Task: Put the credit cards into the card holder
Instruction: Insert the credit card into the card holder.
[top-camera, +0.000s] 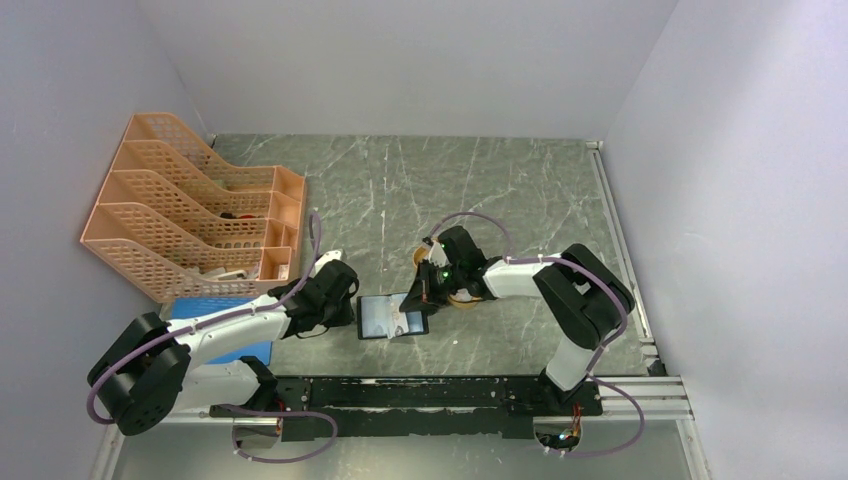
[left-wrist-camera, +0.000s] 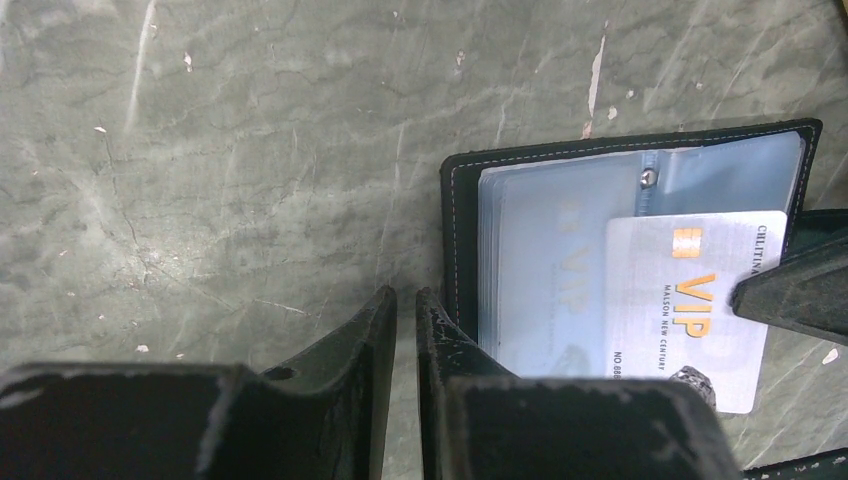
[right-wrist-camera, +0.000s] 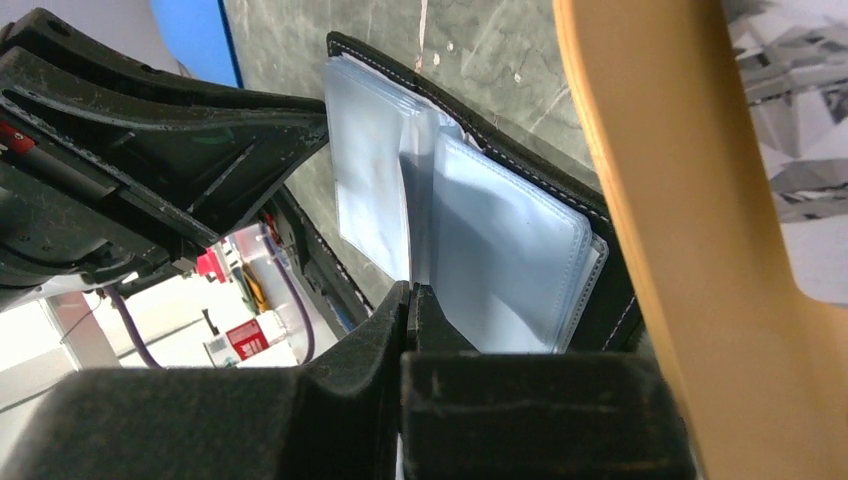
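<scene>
The black card holder (top-camera: 376, 316) lies open on the table, its bluish clear pockets up. In the left wrist view the holder (left-wrist-camera: 461, 230) has a white credit card (left-wrist-camera: 680, 310) printed "VIP" lying partly over its pockets. The card (top-camera: 404, 322) is pinched by my right gripper (top-camera: 421, 296), whose finger (left-wrist-camera: 790, 292) covers the card's right edge. My right gripper (right-wrist-camera: 411, 291) is shut, just in front of the holder's pockets (right-wrist-camera: 500, 260). My left gripper (left-wrist-camera: 406, 297) is shut and empty, with one fingertip on the holder's left edge. Another "VIP" card shows faintly through the holder's left pocket.
An orange oval tray (top-camera: 463, 299) sits under the right wrist; its rim (right-wrist-camera: 650, 200) is close beside the holder. A flat blue pad (top-camera: 228, 338) lies under the left arm. A peach file rack (top-camera: 190, 215) stands at the back left.
</scene>
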